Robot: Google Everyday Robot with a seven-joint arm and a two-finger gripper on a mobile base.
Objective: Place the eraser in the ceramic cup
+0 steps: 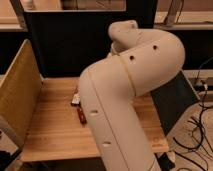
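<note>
My big white arm fills the middle of the camera view and covers most of the wooden table. A small white block with dark marks, the eraser, peeks out at the arm's left edge, lying on the table. The ceramic cup is hidden behind the arm. My gripper is also hidden behind the arm, somewhere past its far end, and does not show.
A small red item lies on the table just in front of the eraser. A tan panel stands along the table's left side. A dark wall backs the table. Cables lie on the floor at right.
</note>
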